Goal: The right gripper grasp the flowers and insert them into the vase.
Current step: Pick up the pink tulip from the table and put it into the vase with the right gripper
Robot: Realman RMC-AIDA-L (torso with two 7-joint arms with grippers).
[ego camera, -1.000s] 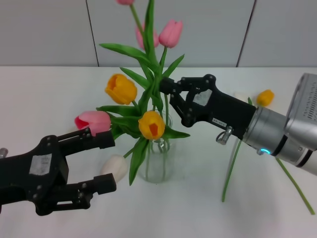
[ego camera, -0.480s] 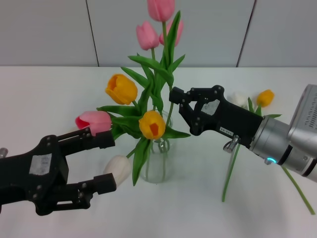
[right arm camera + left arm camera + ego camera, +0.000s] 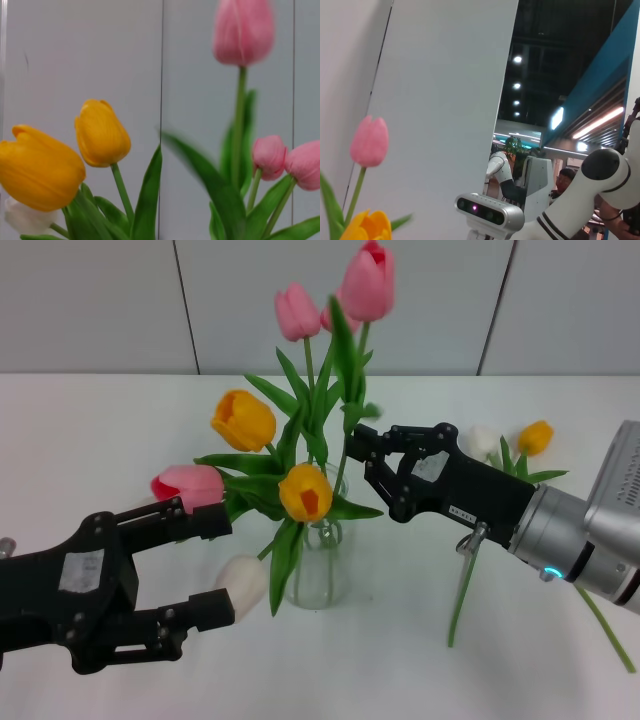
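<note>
Holding a pink tulip (image 3: 366, 282) by its stem, the right end effector (image 3: 362, 452) hangs just beside the bouquet, on the robot's right of the vase (image 3: 318, 565) and above its rim. Its jaws are closed narrow on the green stem, with the bud well above the fingers and near the top of the head view. The stem's long axis runs close to upright, leaning slightly, and its lower end passes down behind the leaves toward the vase mouth; whether that end is already inside the glass I cannot tell, since leaves hide it. The vase lies below and a little to the left of the grip, so the coming move seems to be an opening of the jaws to let the stem drop into the vase.

The clear glass vase stands on the white tabletop (image 3: 100, 430) and already holds several flowers: two yellow tulips (image 3: 243, 419), pink ones, and broad pointed leaves spreading outward. In the right wrist view the yellow heads (image 3: 102, 132) and the pink bud (image 3: 243, 31) fill the foreground.

More tulips lie loose on the tabletop: a yellow one (image 3: 535, 437) and a white one (image 3: 482, 439) behind the right arm, another white bud (image 3: 238, 579) near the vase base.

The left end effector (image 3: 203, 565) sits low at the near left, jaws spread wide and empty, close to the vase but apart from it. The right arm is the one engaged.
</note>
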